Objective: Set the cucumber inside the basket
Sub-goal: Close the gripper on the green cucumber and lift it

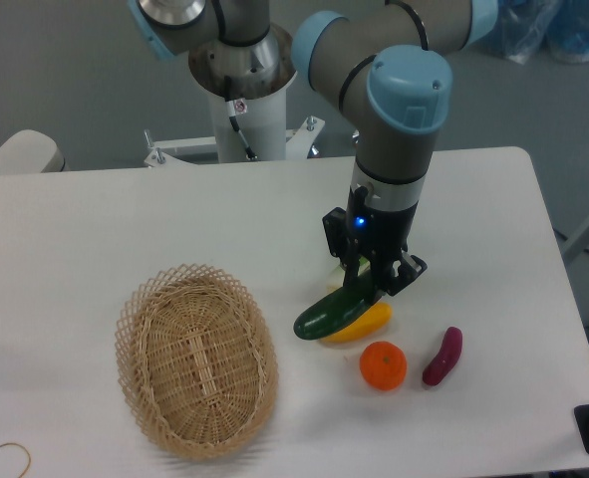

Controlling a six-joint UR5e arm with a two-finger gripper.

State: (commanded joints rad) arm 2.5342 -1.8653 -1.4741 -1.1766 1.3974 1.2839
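Note:
The cucumber (329,310) is glossy dark green and tilted, its left end low and its right end up between my fingers. My gripper (366,284) is shut on the cucumber's right end, well above the table at centre right. The cucumber overlaps a yellow fruit (362,324) lying under it. The basket (196,360) is an oval tan wicker one with a looped rim, lying empty at the front left, a short way left of the cucumber.
An orange (384,364) lies just in front of the yellow fruit. A purple sweet potato (442,357) lies to its right. A bit of something pale (345,265) shows behind the gripper. The arm's base (242,100) stands at the table's back.

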